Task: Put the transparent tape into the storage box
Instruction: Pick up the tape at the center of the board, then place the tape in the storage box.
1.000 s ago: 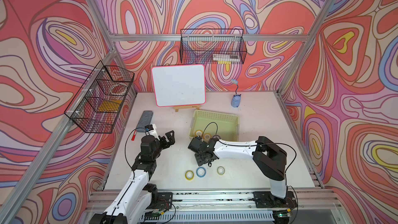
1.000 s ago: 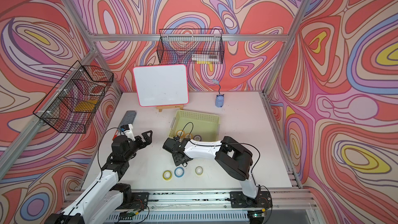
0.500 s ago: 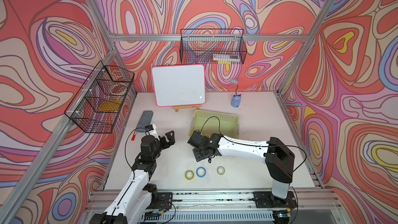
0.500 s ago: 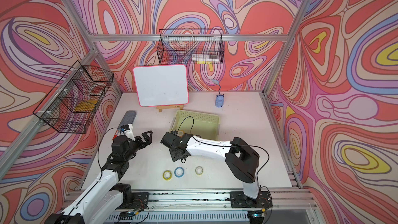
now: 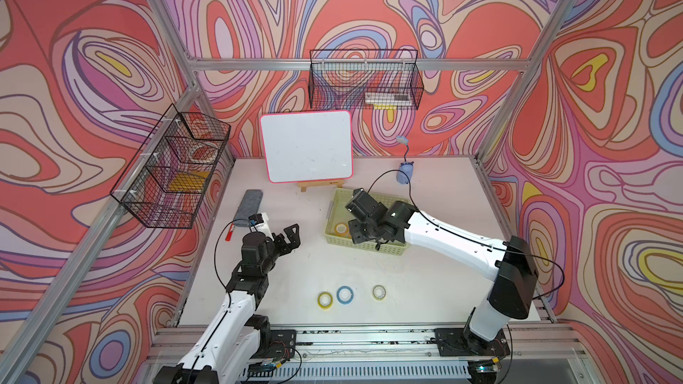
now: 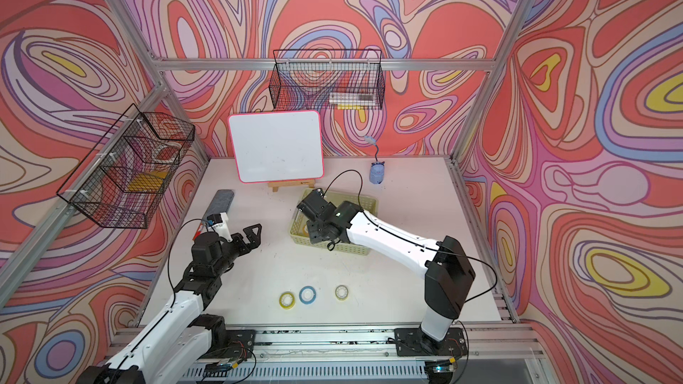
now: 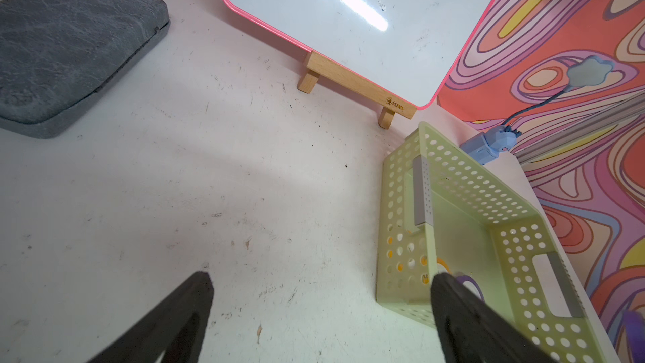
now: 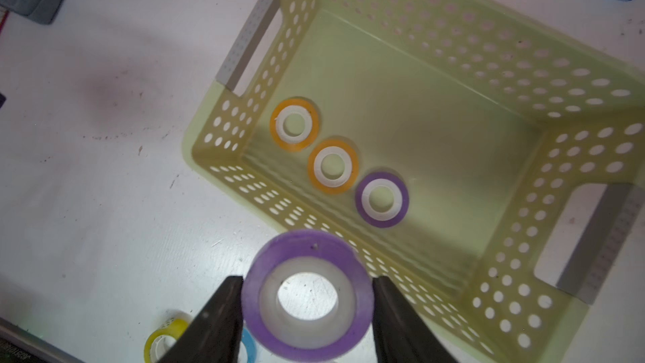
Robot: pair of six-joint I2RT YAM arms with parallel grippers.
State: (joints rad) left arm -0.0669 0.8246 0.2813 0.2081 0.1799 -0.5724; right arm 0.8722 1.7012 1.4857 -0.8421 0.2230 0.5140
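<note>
Right gripper clamps the purple tape roll, seemingly over the storage box's 6 o'clock wall; ease it toward 12 o'clock before releasing. Left gripper gapes wide, empty.

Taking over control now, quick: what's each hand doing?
Left hand: open, empty.
Right hand: closed on the purple tape roll.

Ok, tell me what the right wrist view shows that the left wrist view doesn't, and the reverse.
Right wrist only: the right gripper clamped on a purple tape roll, with a yellow roll and a blue roll on the table. Left wrist only: the whiteboard on its wooden easel, and the open left gripper. Both: the storage box and the grey case.
</note>
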